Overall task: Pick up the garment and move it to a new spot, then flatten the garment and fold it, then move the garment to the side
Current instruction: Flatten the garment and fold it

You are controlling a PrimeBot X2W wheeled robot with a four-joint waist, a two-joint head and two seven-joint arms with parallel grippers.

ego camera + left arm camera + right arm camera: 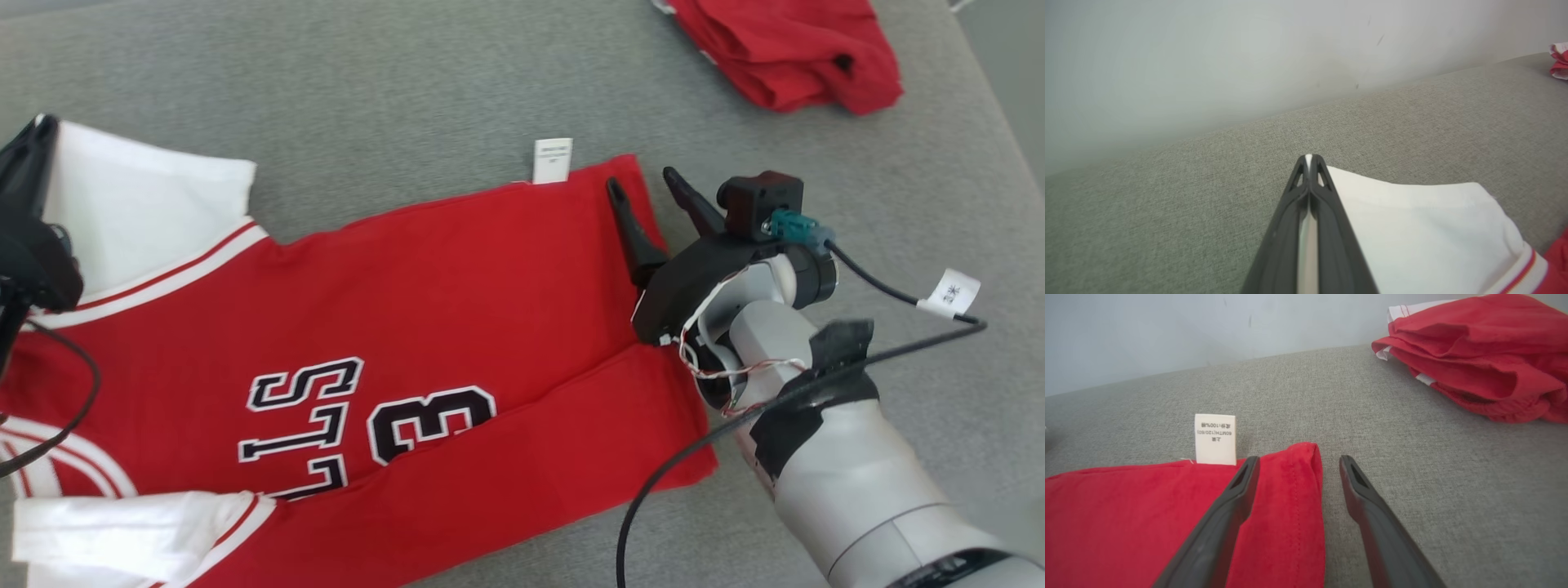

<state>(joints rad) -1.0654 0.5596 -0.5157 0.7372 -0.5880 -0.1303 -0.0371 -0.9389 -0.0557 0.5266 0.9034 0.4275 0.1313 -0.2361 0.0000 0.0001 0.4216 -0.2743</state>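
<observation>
The garment (457, 286), a red jersey with white sleeves and black-and-white lettering, lies spread on the grey cloth surface (408, 82). At the far left my left gripper (37, 135) is shut on the edge of its white sleeve (1412, 228); a thin strip of white cloth shows between the closed fingers (1327, 228). My right gripper (641, 181) stands open at the garment's far right corner. One finger (1224, 514) rests over the red hem (1290, 506) and the other lies over bare grey surface beside it. A white care label (1215, 439) sticks out from the hem.
A second red garment (784, 49) lies crumpled at the back right, apart from the jersey. A pale wall (1167, 330) rises behind the grey surface. Black cable (669, 474) trails from my right forearm across the jersey's lower right corner.
</observation>
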